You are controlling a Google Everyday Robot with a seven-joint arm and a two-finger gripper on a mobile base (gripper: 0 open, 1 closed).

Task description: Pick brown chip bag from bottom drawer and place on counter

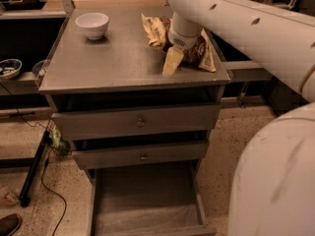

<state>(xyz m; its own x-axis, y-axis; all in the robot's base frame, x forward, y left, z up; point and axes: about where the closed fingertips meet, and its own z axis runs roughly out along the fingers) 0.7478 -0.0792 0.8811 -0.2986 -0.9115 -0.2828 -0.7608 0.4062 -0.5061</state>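
The brown chip bag [156, 29] lies flat on the counter [113, 63], at its right rear part, cream-tan with a dark brown band. My gripper [178, 58] is right over the bag's middle, at the end of the white arm that comes in from the right. It is open. One cream finger [170, 63] stands clear of the bag's front edge, its tip down at the counter. The other finger is hidden behind the wrist. The bottom drawer [145, 200] is pulled out below, with a bare grey floor.
A white bowl [92, 24] stands on the counter's left rear. The two upper drawers [140, 123] with small round knobs are nearly closed. My white base [275, 181] fills the lower right. A black cable and stand leg [34, 166] lie on the floor at left.
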